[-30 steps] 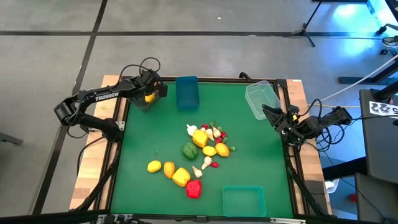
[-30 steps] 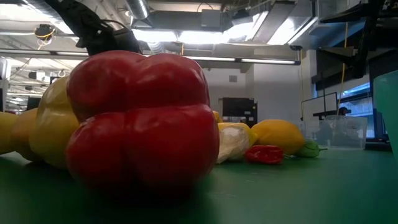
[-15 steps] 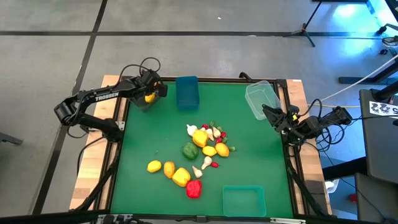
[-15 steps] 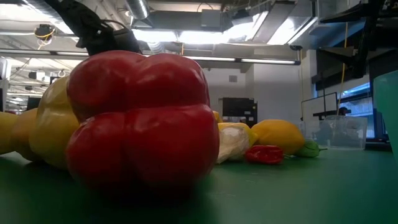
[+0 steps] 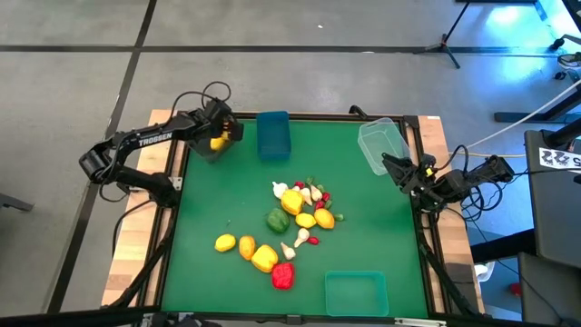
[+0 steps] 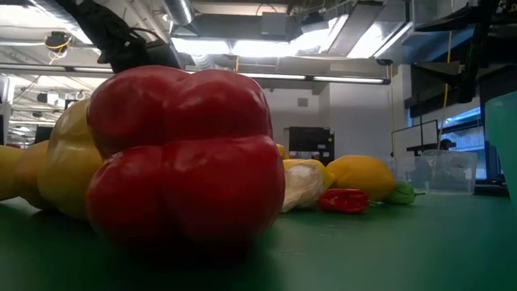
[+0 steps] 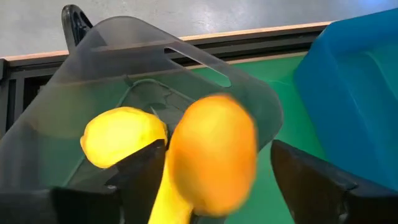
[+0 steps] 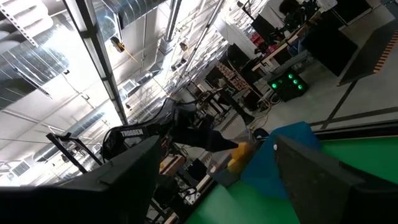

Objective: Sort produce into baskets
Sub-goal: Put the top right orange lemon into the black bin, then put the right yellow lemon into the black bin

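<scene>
Now at release. Left gripper (image 7: 205, 186) hangs over the grey bin (image 7: 124, 81) at the worktop's (image 5: 363, 236) far left corner, jaws spread either side of an orange fruit (image 7: 214, 152) that looks loose; a yellow fruit (image 7: 121, 135) already lies inside. Best to hold position until it drops clear, then lift straight up. Right gripper (image 5: 392, 166) waits by the clear bin (image 5: 381, 143), jaws wide, empty. The rest of the produce (image 5: 295, 222) sits mid-worktop.
</scene>
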Controlling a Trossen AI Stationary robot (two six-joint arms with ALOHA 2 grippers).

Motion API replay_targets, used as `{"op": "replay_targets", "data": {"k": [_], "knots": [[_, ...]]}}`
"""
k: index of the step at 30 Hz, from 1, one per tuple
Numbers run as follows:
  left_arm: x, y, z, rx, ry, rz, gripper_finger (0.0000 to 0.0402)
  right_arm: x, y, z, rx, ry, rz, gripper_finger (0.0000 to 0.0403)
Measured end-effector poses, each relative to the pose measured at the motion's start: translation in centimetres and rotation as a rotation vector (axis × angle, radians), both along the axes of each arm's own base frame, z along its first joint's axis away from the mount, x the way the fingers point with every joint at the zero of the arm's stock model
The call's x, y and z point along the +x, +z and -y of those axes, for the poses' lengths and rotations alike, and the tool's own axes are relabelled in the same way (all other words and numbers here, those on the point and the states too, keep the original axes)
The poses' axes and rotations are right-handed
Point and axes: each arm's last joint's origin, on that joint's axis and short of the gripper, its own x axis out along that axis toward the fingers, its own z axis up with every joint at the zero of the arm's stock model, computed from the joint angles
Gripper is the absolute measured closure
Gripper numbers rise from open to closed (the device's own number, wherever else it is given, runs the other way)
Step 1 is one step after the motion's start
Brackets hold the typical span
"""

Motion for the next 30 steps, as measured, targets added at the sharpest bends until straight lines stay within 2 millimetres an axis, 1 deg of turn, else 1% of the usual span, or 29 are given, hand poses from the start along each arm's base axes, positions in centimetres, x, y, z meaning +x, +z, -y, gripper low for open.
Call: {"op": "replay_targets", "data": {"k": [3, 7, 10, 13, 17, 19, 22, 25, 28, 30], "knots": [[-0.1, 0.0, -0.1, -0.002, 0.002, 0.002, 0.0081, 0.0, 0.0, 0.0, 0.0, 0.0, 0.0, 0.01], [0.0, 0.2, 0.0, -0.015, -0.013, 0.029, 0.007, 0.0, 0.0, 0.0, 0.0, 0.0, 0.0, 0.01], [0.8, 1.6, 0.4, -0.022, -0.126, 0.1, 0.0071, 0.0, 0.0, 0.0, 0.0, 0.0, 0.0, 0.01], [1.9, 3.6, 1.3, -0.03, -0.329, 0.196, 0.0076, 0.0, 0.0, 0.0, 0.0, 0.0, 0.0, 0.01], [3.7, 5.7, 3.5, -0.036, -0.573, 0.346, 0.0077, 0.0, 0.0, 0.0, 0.0, 0.0, 0.0, 0.01], [4.7, 6.2, 4.8, -0.043, -0.633, 0.415, 0.0078, 0.0, 0.0, 0.0, 0.0, 0.0, -0.001, 0.01], [6.2, 6.7, 6.7, -0.068, -0.679, 0.503, 0.0078, 0.0, -0.1, 0.0, -0.004, 0.0, -0.008, 0.01], [7.9, 7.3, 9.0, -0.029, -0.848, 0.564, 0.0078, 0.0, -0.1, 0.0, -0.006, 0.0, -0.015, 0.01], [9.4, 7.5, 11.3, 0.044, -1.014, 0.578, 0.0078, 0.1, -0.2, 0.0, -0.009, 0.0, -0.021, 0.01], [10.2, 7.5, 12.4, 0.091, -1.066, 0.578, 0.0078, 0.1, -0.2, 0.0, -0.008, 0.001, -0.02, 0.01]]}}
